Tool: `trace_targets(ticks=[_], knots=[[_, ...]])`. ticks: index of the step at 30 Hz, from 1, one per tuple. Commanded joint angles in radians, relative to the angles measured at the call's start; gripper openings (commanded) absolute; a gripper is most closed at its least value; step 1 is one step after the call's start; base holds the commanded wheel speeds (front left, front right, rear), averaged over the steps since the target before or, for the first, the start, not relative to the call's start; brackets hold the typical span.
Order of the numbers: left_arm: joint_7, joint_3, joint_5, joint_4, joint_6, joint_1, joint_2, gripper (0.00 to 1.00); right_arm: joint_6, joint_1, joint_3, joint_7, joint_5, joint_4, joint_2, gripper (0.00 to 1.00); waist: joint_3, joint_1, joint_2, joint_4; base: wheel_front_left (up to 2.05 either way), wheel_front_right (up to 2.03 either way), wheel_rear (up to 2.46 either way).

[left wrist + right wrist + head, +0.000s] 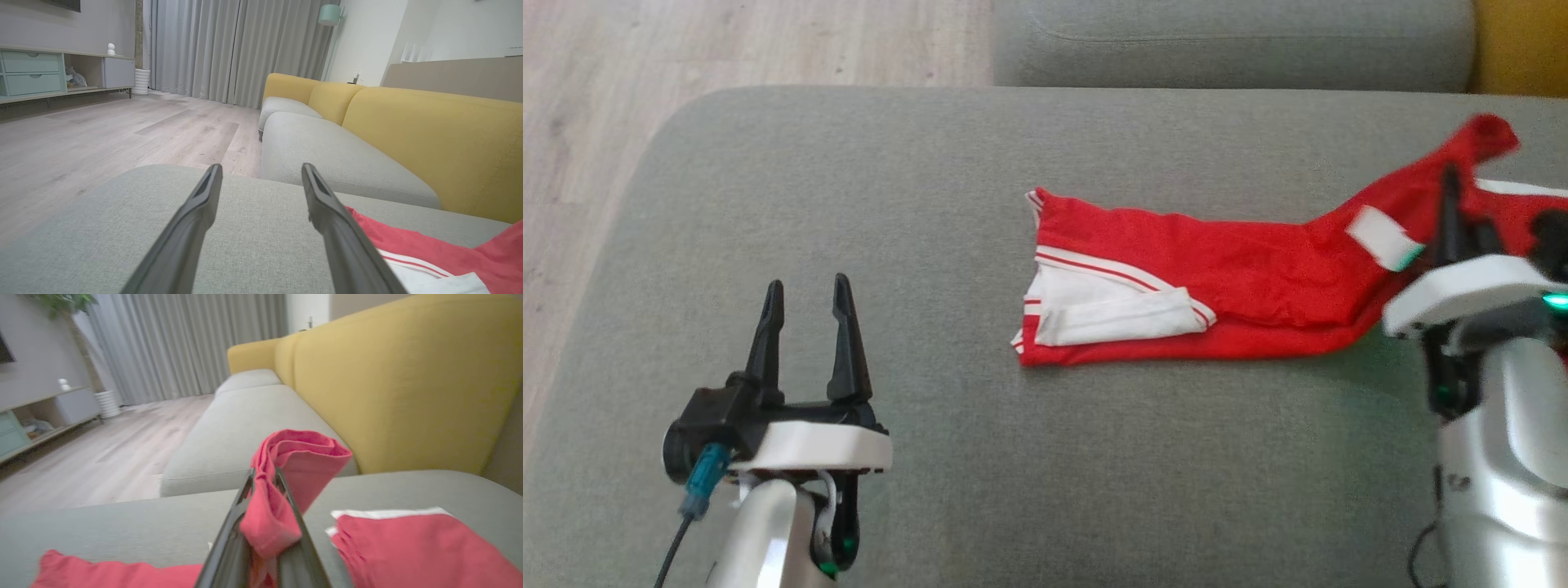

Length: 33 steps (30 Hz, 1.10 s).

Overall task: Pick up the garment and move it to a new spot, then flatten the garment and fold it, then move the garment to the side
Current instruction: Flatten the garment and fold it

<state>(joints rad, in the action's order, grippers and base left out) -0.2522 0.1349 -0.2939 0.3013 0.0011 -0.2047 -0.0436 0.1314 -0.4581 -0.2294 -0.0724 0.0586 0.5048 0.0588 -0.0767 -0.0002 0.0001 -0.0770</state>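
Garment (1225, 278) lies on sofa cushion (849, 163), one end raised in right gripper (1451, 192); left gripper (807, 298), jaws parted, well apart from garment.

Red garment (1241, 278) cut off at the head view's right edge, right gripper (263, 475) fingertips part-hidden by the other garment's pinched fold, right forearm (1503, 425) blurred

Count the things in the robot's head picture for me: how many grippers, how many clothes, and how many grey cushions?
Grippers: 2, the left gripper and the right gripper
Clothes: 2, the red and white garment and the folded red one at the right
Grey cushions: 2, the near cushion and the far cushion
Total: 6
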Motion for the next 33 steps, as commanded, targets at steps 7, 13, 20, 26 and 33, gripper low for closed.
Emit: trace_targets(ticks=[7, 13, 20, 26, 33], knots=[[-0.010, 0.001, -0.011, -0.026, 0.006, -0.042, -0.007, 1.00, -0.001, -0.029, 0.314, 0.021, 0.169, -0.051, -0.008, 0.00, 0.003, 0.0002, -0.0001, -0.071, 0.00, 0.00, 0.00], [-0.010, 0.014, -0.017, -0.025, 0.009, -0.062, -0.007, 1.00, -0.001, -0.063, 0.521, 0.030, 0.225, 0.008, -0.008, 0.00, -0.014, 0.0002, -0.0001, -0.117, 0.00, 0.00, 0.00], [-0.010, 0.046, -0.034, -0.022, 0.013, -0.084, -0.007, 1.00, -0.001, -0.110, 0.627, 0.029, 0.254, 0.123, -0.008, 0.00, -0.054, 0.0002, -0.0001, -0.166, 0.00, 0.00, 0.00], [-0.010, 0.069, -0.045, -0.018, 0.020, -0.104, -0.007, 1.00, -0.001, -0.135, 0.668, 0.032, 0.229, 0.231, -0.008, 0.44, -0.082, 0.0002, -0.0001, -0.185, 0.00, 0.00, 0.00], [-0.010, 0.060, -0.033, -0.004, 0.021, -0.111, -0.007, 1.00, -0.001, -0.143, 0.782, -0.038, 0.294, 0.197, -0.008, 1.00, -0.070, 0.0002, -0.0001, -0.158, 0.00, 0.00, 0.00]])
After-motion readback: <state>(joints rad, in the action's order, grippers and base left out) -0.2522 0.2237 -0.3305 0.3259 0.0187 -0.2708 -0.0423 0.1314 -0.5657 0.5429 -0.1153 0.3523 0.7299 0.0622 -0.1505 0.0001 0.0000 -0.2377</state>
